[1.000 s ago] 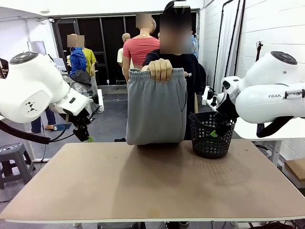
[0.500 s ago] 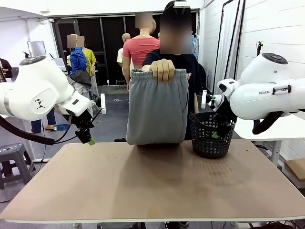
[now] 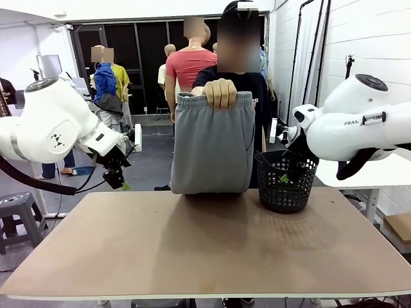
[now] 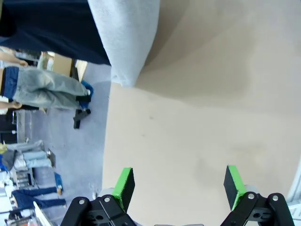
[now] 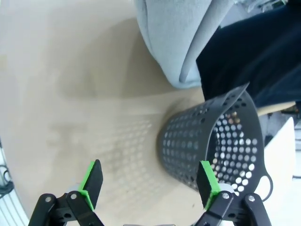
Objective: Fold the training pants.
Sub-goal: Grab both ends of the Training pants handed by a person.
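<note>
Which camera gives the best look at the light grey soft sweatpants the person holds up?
The front view: the light grey sweatpants hang in full from the person's hand at the waistband. The left wrist view catches a lower corner; the right wrist view the bottom fold beside the black mesh basket.

I am looking across a tan table, where a black mesh basket is standing upright near the far edge, right of the middle, throwing a dotted shadow on the board. A grey stool is sitting on the floor off to my left, and what may be a cardboard box is resting low on my right.
</note>
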You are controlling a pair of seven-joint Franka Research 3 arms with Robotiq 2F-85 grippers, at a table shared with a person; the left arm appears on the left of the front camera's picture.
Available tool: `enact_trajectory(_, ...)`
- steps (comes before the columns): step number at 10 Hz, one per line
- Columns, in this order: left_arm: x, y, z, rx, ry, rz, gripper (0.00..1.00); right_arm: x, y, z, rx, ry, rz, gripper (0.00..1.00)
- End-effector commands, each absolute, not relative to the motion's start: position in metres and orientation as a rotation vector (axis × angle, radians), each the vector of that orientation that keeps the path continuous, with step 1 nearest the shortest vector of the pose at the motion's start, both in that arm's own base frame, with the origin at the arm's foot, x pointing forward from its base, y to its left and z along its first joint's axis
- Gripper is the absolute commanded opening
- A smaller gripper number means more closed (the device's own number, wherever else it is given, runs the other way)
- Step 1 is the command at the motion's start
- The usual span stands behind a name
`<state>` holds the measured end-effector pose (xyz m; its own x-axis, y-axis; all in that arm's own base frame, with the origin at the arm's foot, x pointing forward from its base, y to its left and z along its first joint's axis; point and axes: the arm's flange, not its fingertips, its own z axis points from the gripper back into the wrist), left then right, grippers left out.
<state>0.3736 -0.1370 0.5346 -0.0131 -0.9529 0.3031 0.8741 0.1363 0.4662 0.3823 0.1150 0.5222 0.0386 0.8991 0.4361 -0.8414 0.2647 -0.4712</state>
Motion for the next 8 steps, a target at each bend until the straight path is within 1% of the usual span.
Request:
enact_trajectory(1,0.402,-0.131,0.529,0.059,-0.718,-1.534,1.00,0.404,0.115,0.513,0.027,-0.864,1.405,1.00)
enact_trajectory(3,0.415,-0.136,0.522,0.040,-0.761,-1.602,1.00,0.413,0.114,0.504,0.080,-0.898,1.427,1.00)
enact_trajectory(5,0.426,-0.147,0.525,-0.026,-0.811,-1.646,1.00,0.421,0.115,0.500,0.157,-0.949,1.428,1.00)
enact_trajectory(8,0.430,-0.162,0.530,-0.154,-0.800,-1.591,1.00,0.427,0.114,0.501,0.219,-1.031,1.394,1.00)
